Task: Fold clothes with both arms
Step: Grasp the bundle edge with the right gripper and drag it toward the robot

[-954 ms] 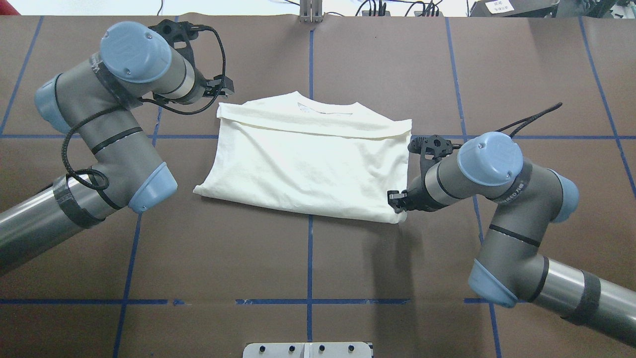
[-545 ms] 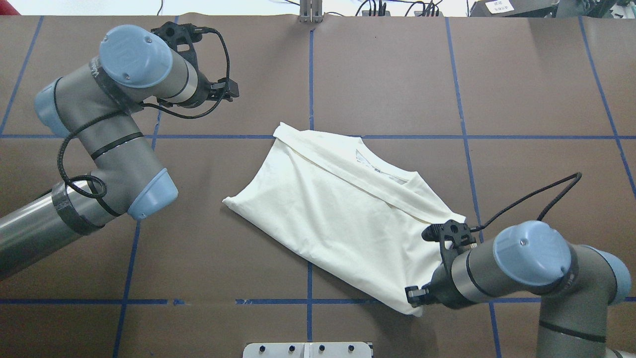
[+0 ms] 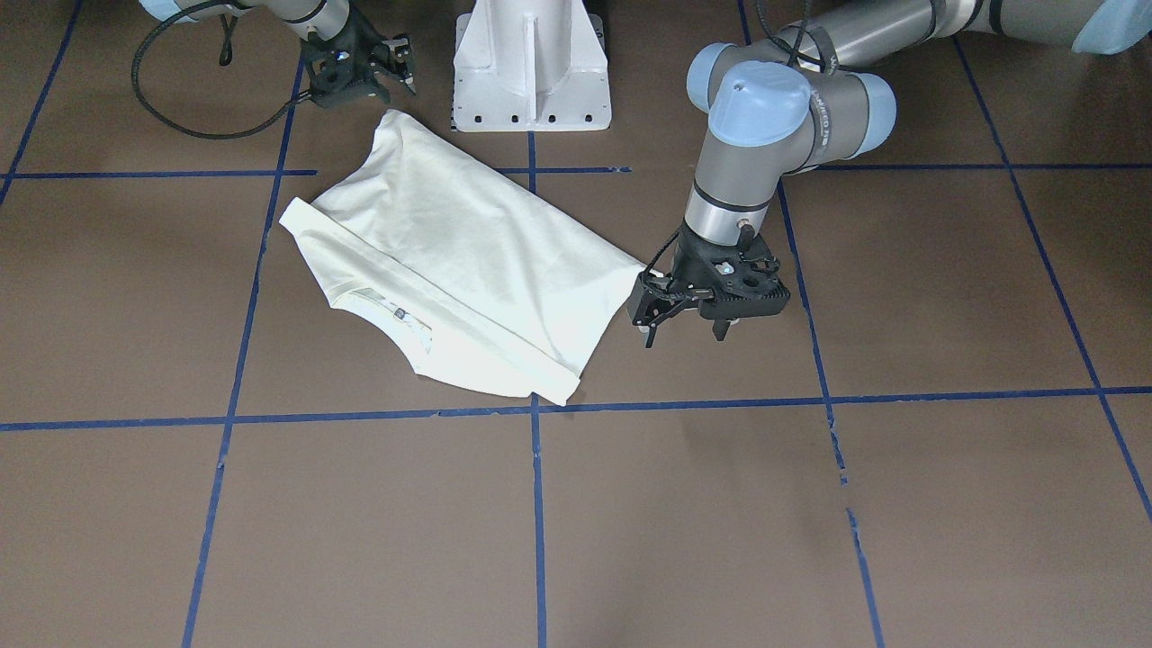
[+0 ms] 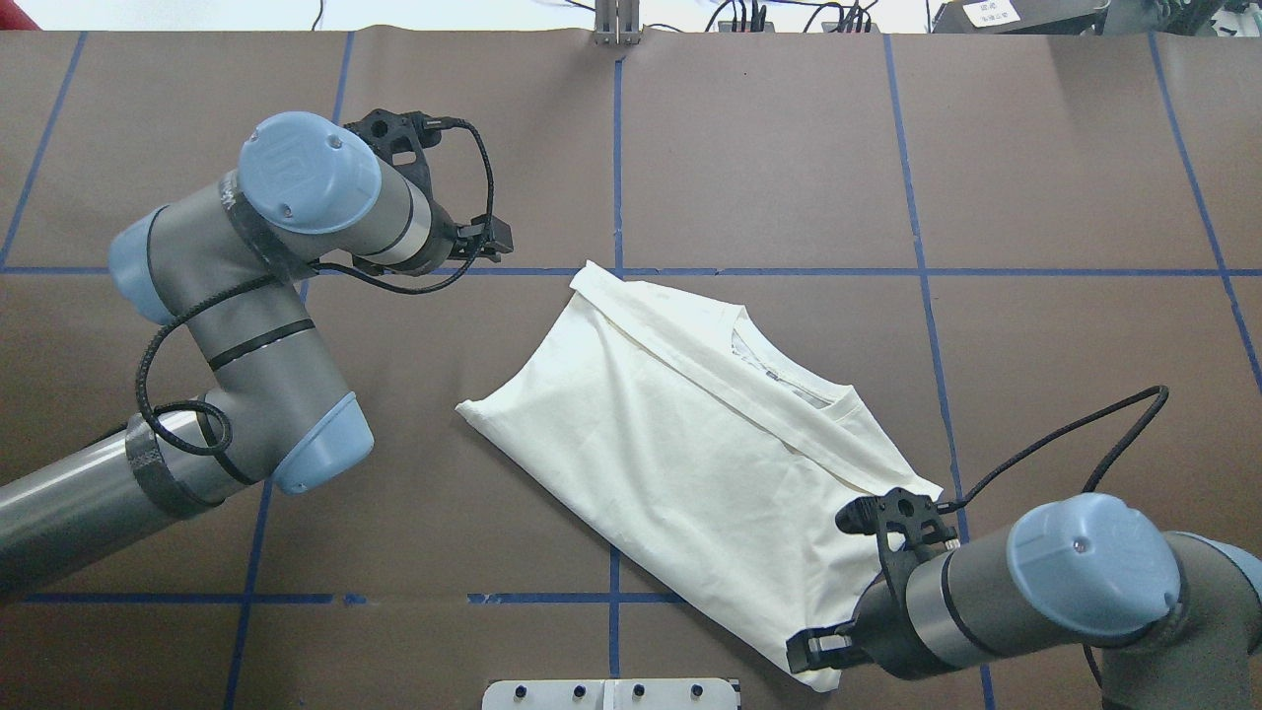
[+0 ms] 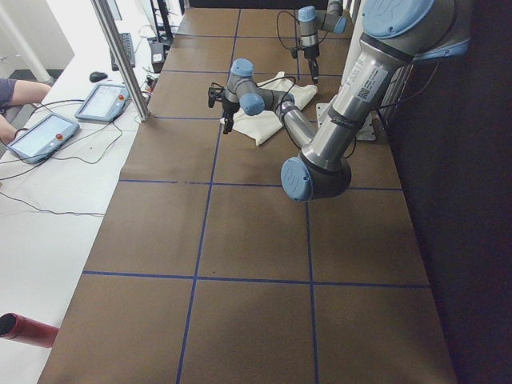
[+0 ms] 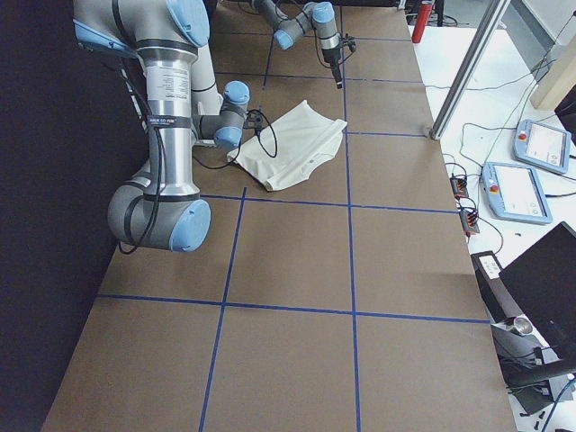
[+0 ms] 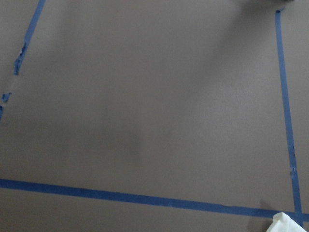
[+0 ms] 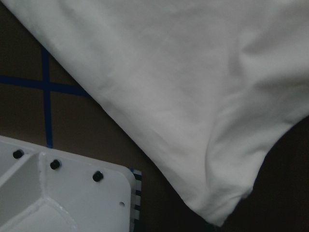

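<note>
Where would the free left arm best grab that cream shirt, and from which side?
Probably the corner of the shirt that points toward the open left gripper. It lies flat on the table, so come down from the robot's left, one finger sliding under. The right gripper is at the other end of that same edge.

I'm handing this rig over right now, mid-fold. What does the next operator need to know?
Right gripper: raised above the shirt's corner nearest the white pedestal, apparently having just let go of it. The jaws themselves are partly open.
Left gripper: open and empty, beside the shirt's corner on the robot's left, clear of the cloth.
Shirt: flat on the table, plain side up, collar showing, lying diagonal to the blue tape grid.
Done: no sleeve shows, and a band is folded across the collar end.
Left: probably square it to the grid, grasp with the left gripper, then make the remaining folds.
</note>
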{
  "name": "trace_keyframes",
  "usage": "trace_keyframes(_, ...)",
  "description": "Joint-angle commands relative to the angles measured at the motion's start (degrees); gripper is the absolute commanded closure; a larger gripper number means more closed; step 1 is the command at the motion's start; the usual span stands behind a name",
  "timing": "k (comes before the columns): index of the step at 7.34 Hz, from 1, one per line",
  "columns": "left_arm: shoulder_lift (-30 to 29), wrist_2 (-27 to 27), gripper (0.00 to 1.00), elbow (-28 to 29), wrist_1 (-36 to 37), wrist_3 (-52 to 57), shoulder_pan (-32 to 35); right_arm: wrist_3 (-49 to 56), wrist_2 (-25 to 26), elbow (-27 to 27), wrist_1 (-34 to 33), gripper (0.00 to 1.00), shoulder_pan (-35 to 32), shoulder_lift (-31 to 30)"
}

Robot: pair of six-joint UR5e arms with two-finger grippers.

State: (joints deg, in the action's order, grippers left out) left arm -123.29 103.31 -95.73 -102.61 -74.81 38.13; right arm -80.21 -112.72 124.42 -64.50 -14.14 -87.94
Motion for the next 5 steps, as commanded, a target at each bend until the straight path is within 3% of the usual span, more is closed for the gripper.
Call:
trace_keyframes(1, 2.6, 1.3, 0.06, -0.7, 0.7, -11.3, -4.5, 0.0, 0.1, -1.1, 0.1, 0.0, -10.7, 5.3)
trace_keyframes(3, 3.0, 1.1, 0.13, -0.8, 0.9, -19.6, -9.3, 0.2, 0.3, -2.9, 0.0, 0.0, -16.1, 8.6)
trace_keyframes(5, 3.1, 1.0, 0.17, -0.7, 0.9, -23.2, -13.1, 0.9, 2.0, -5.0, 0.2, 0.0, -17.0, 8.8)
